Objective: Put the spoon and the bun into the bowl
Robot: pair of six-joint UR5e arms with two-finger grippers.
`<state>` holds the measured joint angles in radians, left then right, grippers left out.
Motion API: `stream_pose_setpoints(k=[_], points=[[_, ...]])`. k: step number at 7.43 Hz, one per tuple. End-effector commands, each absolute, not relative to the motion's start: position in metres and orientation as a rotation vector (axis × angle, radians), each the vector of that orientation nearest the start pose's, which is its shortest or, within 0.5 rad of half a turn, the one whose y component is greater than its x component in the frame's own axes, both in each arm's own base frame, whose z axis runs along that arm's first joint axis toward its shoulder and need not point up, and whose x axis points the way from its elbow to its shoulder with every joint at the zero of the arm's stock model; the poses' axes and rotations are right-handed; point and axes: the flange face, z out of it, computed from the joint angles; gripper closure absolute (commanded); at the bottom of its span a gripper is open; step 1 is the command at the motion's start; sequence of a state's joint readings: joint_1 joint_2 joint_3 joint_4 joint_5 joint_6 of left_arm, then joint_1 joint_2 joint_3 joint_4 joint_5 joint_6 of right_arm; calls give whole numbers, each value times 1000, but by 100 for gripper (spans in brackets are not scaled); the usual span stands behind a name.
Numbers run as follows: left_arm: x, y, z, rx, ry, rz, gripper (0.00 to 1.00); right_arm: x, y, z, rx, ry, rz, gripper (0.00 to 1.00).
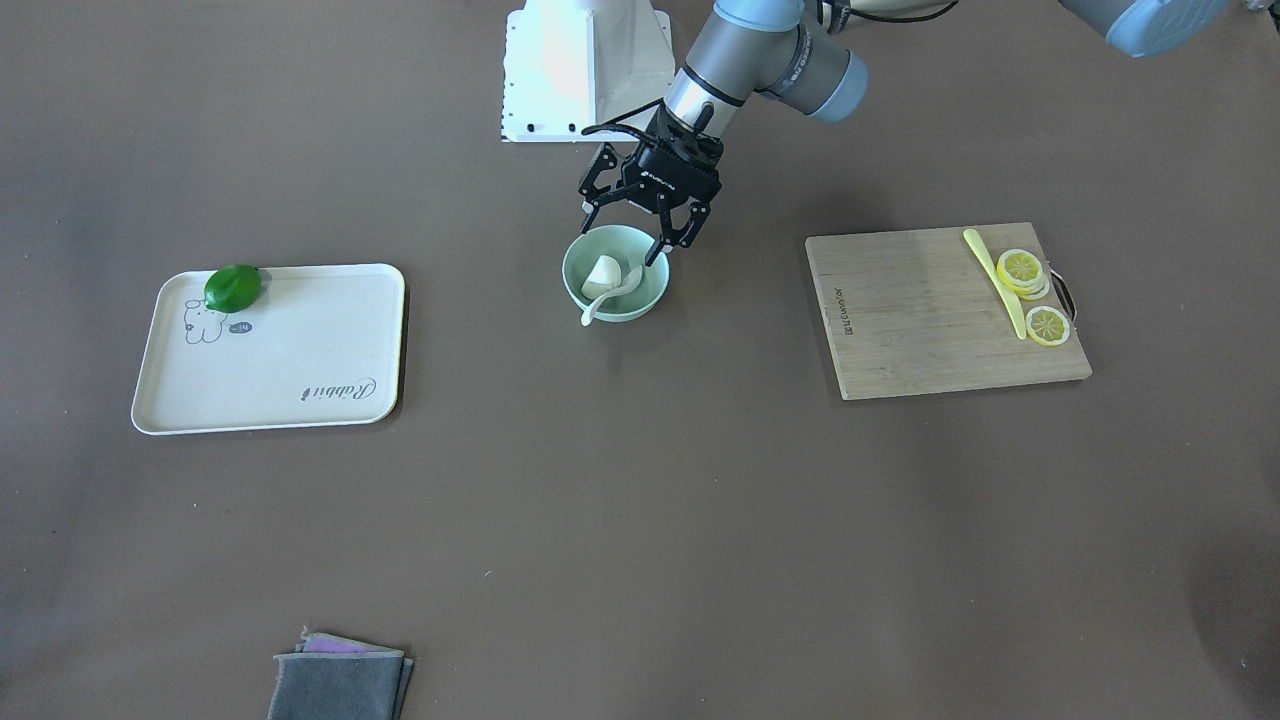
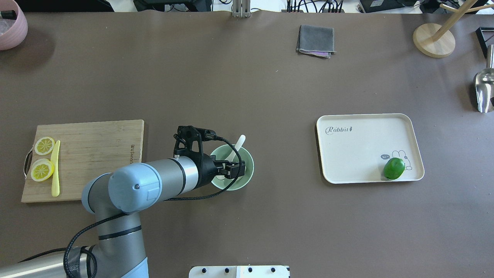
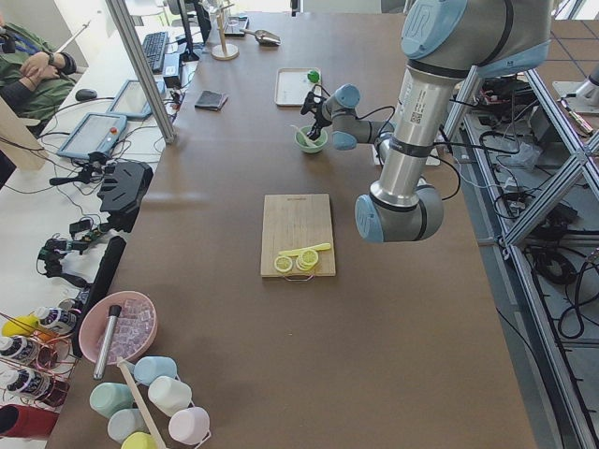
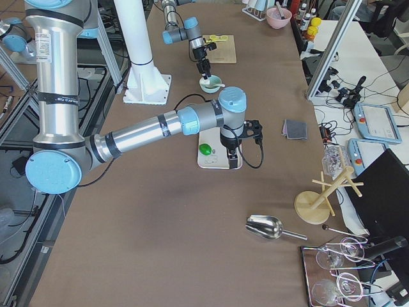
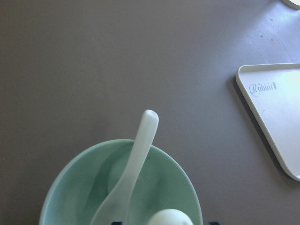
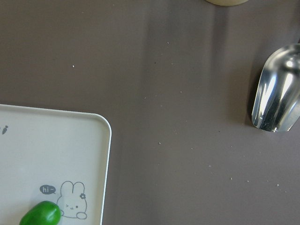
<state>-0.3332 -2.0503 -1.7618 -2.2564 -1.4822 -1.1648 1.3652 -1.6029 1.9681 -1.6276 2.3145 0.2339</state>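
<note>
The mint-green bowl (image 1: 640, 305) stands mid-table. The white bun (image 1: 603, 275) and the cream-white spoon (image 1: 612, 293) both lie in it, with the spoon's handle sticking out over the rim. My left gripper (image 1: 622, 238) hangs just above the bowl's robot-side edge, open and empty, its fingers spread over the rim. The left wrist view shows the bowl (image 5: 75, 178), the spoon (image 5: 136, 159) and the bun's top (image 5: 171, 218). The overhead view shows the spoon handle (image 2: 239, 143); the gripper hides the bun there. My right gripper (image 4: 239, 144) hovers over the tray, open and empty.
A white rabbit tray (image 1: 300, 340) holds a green lime-like fruit (image 1: 233, 288). A wooden cutting board (image 1: 920, 320) carries lemon slices (image 1: 1047, 326) and a yellow knife (image 1: 995, 280). A folded grey cloth (image 1: 340, 680), a metal scoop (image 2: 484, 87) and a wooden stand (image 2: 434, 40) sit near the edges.
</note>
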Motion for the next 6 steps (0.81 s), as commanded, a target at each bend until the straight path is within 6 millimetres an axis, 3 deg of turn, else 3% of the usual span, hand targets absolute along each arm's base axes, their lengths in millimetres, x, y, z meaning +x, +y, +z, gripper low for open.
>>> stream_pose_setpoints(k=[1, 3, 4, 6], points=[[523, -363, 219, 552, 1220, -12, 3, -31, -473, 487, 127, -785, -92, 0], [452, -427, 225, 424, 1117, 3, 3, -13, -457, 509, 99, -772, -52, 0], [411, -459, 232, 424, 1024, 96, 3, 0, -450, 519, 99, -768, -45, 0], [304, -521, 266, 333, 886, 231, 3, 13, -435, 538, 78, -762, -32, 0]])
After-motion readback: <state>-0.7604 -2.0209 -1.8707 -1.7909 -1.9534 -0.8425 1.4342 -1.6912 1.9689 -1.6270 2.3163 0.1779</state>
